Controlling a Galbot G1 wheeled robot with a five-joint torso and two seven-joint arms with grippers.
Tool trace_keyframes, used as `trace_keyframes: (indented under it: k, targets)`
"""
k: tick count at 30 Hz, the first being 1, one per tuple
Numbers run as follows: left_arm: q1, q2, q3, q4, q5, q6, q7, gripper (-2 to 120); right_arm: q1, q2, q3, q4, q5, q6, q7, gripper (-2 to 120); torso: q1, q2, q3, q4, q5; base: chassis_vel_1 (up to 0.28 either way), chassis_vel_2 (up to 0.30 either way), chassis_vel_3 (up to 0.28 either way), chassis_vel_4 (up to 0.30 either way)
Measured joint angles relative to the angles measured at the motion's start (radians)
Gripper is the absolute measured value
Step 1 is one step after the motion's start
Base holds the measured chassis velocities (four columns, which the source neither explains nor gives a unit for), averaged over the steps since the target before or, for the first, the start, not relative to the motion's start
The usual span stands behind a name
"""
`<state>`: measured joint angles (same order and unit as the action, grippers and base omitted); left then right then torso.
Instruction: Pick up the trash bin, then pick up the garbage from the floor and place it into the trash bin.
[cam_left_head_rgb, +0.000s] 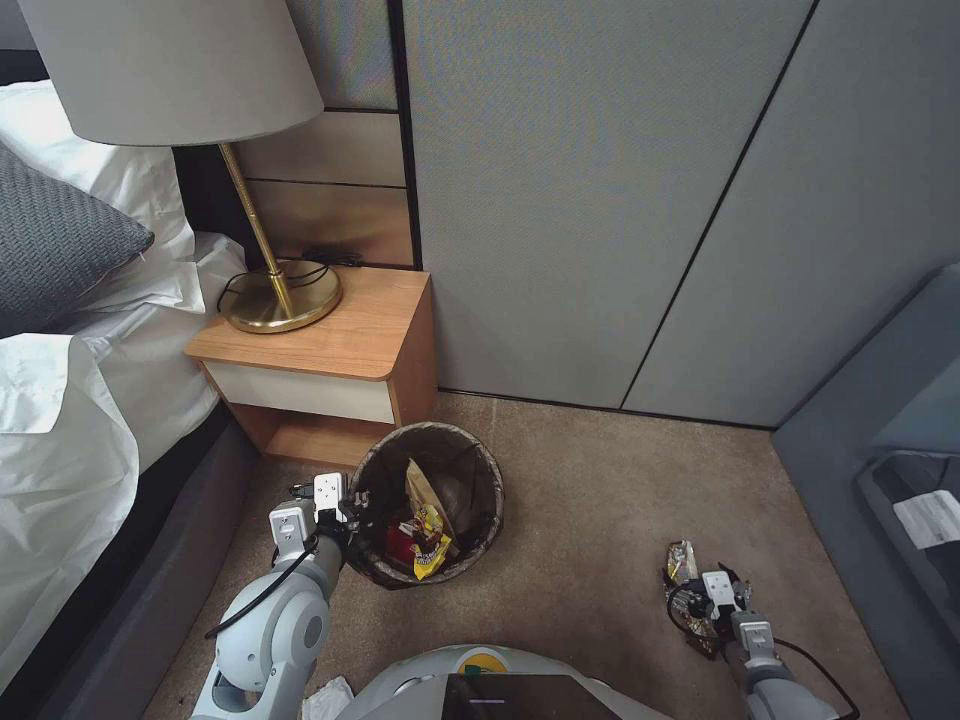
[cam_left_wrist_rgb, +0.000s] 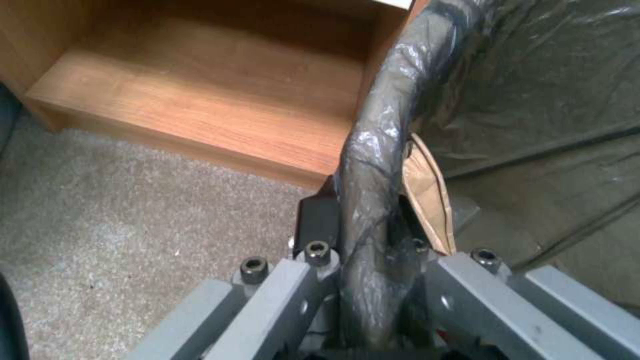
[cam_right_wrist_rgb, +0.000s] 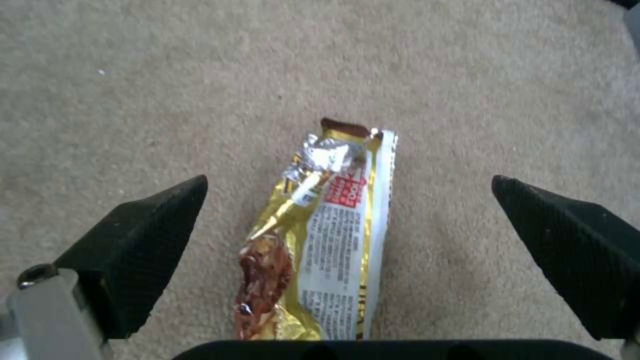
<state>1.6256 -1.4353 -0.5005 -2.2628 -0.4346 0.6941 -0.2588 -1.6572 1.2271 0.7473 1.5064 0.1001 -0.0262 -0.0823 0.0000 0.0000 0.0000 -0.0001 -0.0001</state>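
Right end effector (cam_right_wrist_rgb: 347, 260) low over the carpet (cam_right_wrist_rgb: 167, 90), fingers spread wide, gold snack wrapper (cam_right_wrist_rgb: 320, 235) lying flat directly between them, untouched. Left end effector (cam_left_wrist_rgb: 367, 280) clamped on the bagged rim of the trash bin (cam_left_head_rgb: 428, 500), wrappers inside. Farther beyond, nightstand (cam_left_head_rgb: 330, 350) with brass lamp (cam_left_head_rgb: 280, 300).

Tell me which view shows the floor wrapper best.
Right wrist view: the gold wrapper lies flat on carpet, print visible, between the open right pincer. Head view shows it small, partly hidden by that pincer.
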Motion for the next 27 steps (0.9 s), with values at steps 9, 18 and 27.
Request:
trace_keyframes:
  k: [9,18,27]
  targets:
    - [0.004,0.001,0.001,-0.006,0.001,0.0,0.0,3,0.053,-0.006,-0.005,-0.072,0.005,-0.004,-0.017,100,0.0,0.0,0.0,0.0001,0.0001,0.0,0.0,0.0,0.0]
    - [0.005,0.0,-0.002,-0.009,0.002,0.0,0.0,3,0.109,-0.014,-0.02,-0.131,0.007,-0.015,-0.023,100,0.0,0.0,0.0,0.0001,0.0,0.0,0.0,0.0,0.0]
    - [0.005,0.0,-0.006,-0.01,0.003,0.0,-0.001,3,0.135,0.0,-0.044,-0.197,0.009,-0.016,-0.021,89,0.0,0.0,0.0,0.0,0.0001,0.0,0.0,0.0,0.0]
